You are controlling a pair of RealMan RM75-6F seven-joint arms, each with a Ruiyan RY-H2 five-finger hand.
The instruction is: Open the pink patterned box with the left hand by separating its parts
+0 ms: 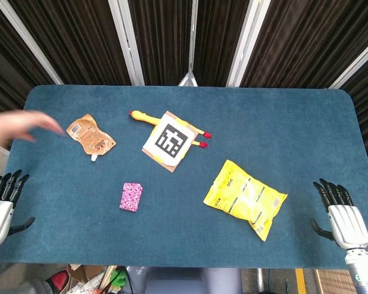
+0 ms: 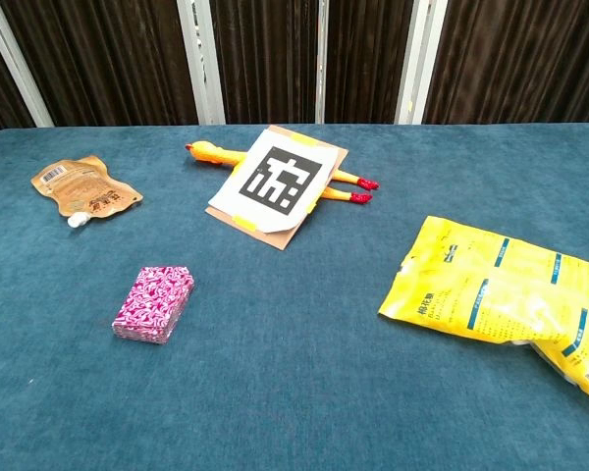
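At the near table edge your left hand (image 1: 1,205) sits fingers-up, loosely apart, holding nothing; the right hand (image 1: 345,217) mirrors it, well apart from the work. Forward and to the left hand's right lies the pink patterned box (image 1: 130,196), closed, flat, long axis running roughly away from you, so the left hand is nearer. Chest view shows neither hand, the box's seam is too small to read, and in the head view a blurred person's hand (image 1: 15,127) intrudes at far left near the brown pouch (image 1: 90,136).

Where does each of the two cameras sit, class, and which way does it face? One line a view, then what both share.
Head view: high up, looking steeply down on the blue table; left hand and right hand show at the near edge, both open.
Chest view: lower, looking forward across the table toward the dark curtain; nothing of the robot's body shows.
Shared: pink patterned box, yellow bag, brown pouch, marker card lying on the rubber chicken.
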